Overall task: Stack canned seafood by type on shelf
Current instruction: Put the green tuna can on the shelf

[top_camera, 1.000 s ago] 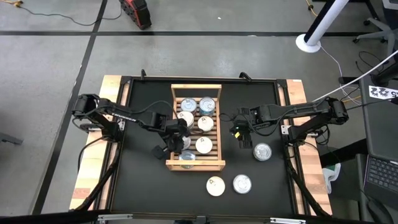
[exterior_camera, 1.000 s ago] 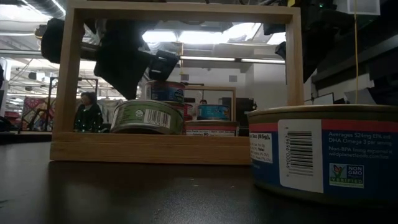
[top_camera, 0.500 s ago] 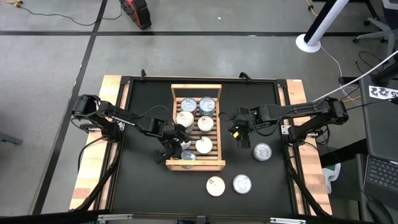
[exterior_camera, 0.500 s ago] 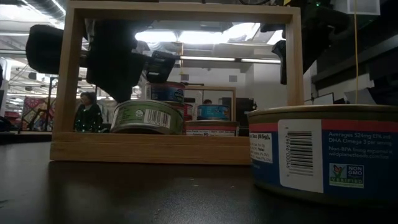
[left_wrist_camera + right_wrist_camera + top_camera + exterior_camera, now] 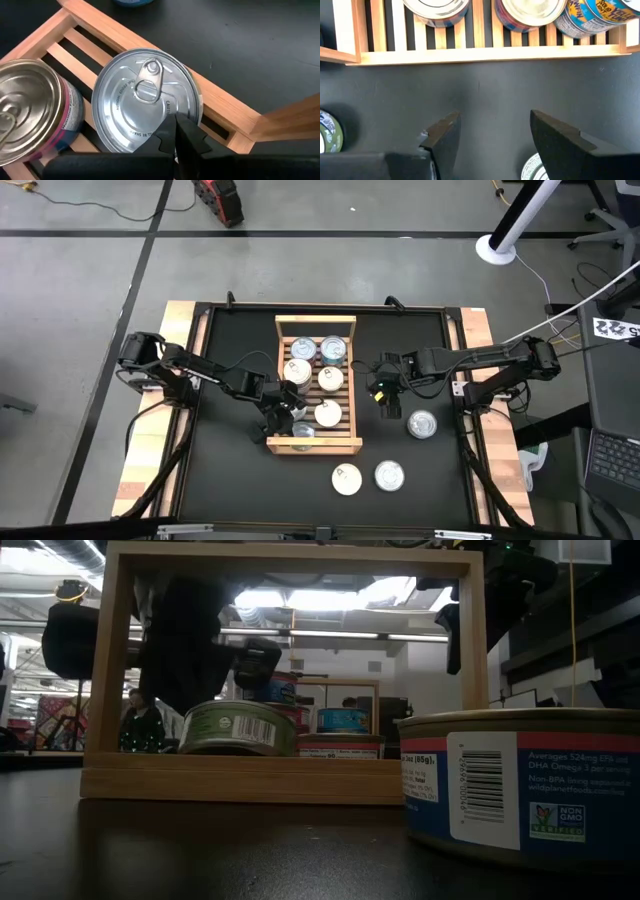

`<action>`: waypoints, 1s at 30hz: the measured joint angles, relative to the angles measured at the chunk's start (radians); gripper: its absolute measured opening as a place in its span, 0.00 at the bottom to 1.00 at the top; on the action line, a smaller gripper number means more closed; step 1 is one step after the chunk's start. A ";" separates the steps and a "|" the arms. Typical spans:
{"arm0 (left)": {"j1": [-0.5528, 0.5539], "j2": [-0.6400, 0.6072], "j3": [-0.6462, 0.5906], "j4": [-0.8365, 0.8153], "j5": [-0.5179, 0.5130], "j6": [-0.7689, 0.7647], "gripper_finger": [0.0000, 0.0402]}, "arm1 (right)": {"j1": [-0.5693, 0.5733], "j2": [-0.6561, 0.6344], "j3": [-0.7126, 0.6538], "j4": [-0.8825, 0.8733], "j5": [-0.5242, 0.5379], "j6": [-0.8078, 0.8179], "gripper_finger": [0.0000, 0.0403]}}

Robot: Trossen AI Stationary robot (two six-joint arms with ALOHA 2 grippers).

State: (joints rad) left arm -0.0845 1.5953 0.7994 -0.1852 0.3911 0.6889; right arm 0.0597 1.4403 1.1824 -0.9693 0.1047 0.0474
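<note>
The wooden slatted shelf [image 5: 315,442] stands mid-table and holds several round tins. A silver-lidded, green-labelled tin [image 5: 142,102] sits in its near left corner on the slats, also seen in the low view [image 5: 238,728]. My left gripper [image 5: 175,122] is shut and slants down over that tin's lid; in the high view, my left gripper [image 5: 289,418] is at the shelf's left side. My right gripper [image 5: 490,135] hangs open over bare table just right of the shelf, with nothing between its fingers; the high view shows it too [image 5: 388,402]. My left gripper's shut fingertips [image 5: 169,129] slant down over the rim of the silver lid [image 5: 172,107], on the side away from its pull tab. Whether they touch the lid, I cannot tell. The tin sits tilted on the shelf's slats.
Three loose tins lie on the black table right of and in front of the shelf [image 5: 422,423] [image 5: 347,479] [image 5: 389,474]. A pink-and-blue tin [image 5: 30,107] stands close beside the silver-lidded one. The shelf's raised end rail [image 5: 290,555] frames the near side.
My left gripper has sunk and moved toward the table's near edge, along the shelf's left side, coming down over the tin in the near left corner. It has stayed shut. The tins have not moved.
</note>
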 joint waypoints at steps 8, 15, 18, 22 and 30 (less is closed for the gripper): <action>0.008 0.006 -0.005 -0.010 -0.177 0.006 0.00 | 0.000 0.000 0.000 0.003 0.000 0.000 0.59; 0.032 0.006 -0.006 -0.013 -0.247 0.010 0.00 | 0.000 0.000 0.000 0.003 0.000 -0.001 0.59; 0.036 0.006 -0.006 -0.010 -0.268 0.019 0.00 | 0.000 0.000 0.000 0.003 0.000 -0.001 0.59; 0.035 -0.007 -0.007 -0.009 -0.268 0.012 0.00 | 0.000 0.000 0.000 0.003 0.000 -0.001 0.59; 0.024 -0.069 -0.007 -0.005 -0.248 -0.060 0.00 | 0.000 0.000 0.000 0.003 0.001 -0.003 0.59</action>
State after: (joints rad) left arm -0.0601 1.5267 0.7925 -0.1905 0.1434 0.6286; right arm 0.0597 1.4403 1.1824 -0.9662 0.1053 0.0444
